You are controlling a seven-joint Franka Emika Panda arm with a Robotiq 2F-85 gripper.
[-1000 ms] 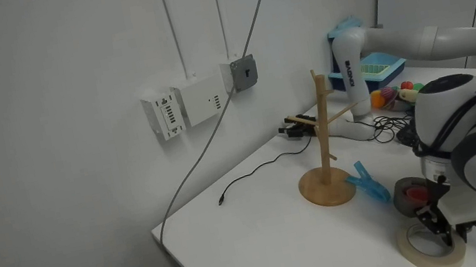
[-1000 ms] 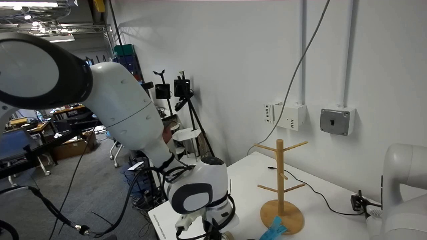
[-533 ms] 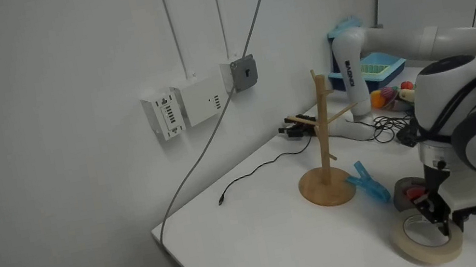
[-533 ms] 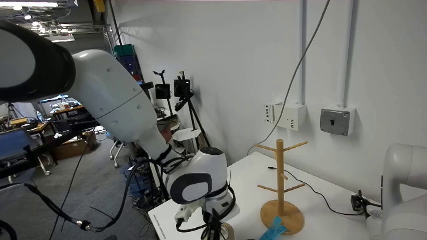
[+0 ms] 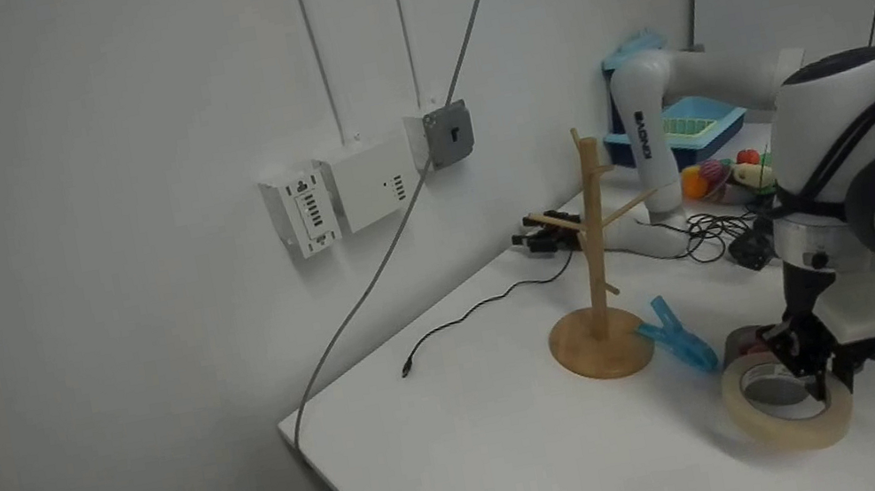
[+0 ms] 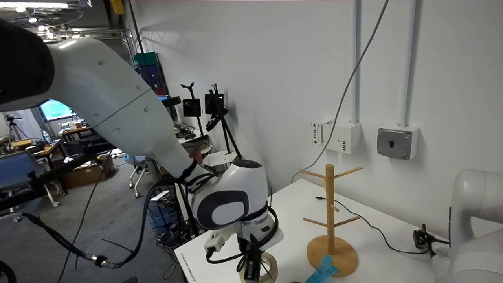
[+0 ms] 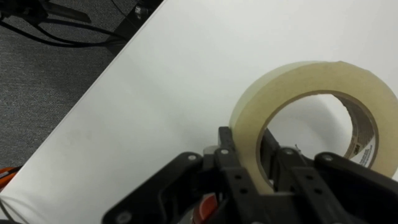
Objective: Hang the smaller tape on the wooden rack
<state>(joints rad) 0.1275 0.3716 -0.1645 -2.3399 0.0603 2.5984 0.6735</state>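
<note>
The smaller tape (image 5: 771, 425), a cream ring with an open centre, hangs tilted just above the white table. My gripper (image 5: 831, 385) is shut on its rim. In the wrist view, one fingertip of the gripper (image 7: 246, 133) lies outside the tape (image 7: 326, 76) and one inside its hole. In an exterior view the tape (image 6: 274, 267) is partly hidden behind the gripper (image 6: 251, 271). The wooden rack (image 5: 595, 245) stands upright on its round base, apart from the gripper, its side pegs bare. It also shows in an exterior view (image 6: 330, 208).
A grey roll with a reddish core (image 5: 741, 343) stands partly hidden behind the tape. A blue clip (image 5: 679, 338) lies against the rack's base. A second arm (image 5: 646, 128), a black cable (image 5: 492, 299) and a bowl of toy fruit (image 5: 714, 179) are farther back.
My gripper has risen with the tape in it, and the tape has lifted off the table, its shadow now showing apart from it. The rack, clip and grey roll have not moved.
</note>
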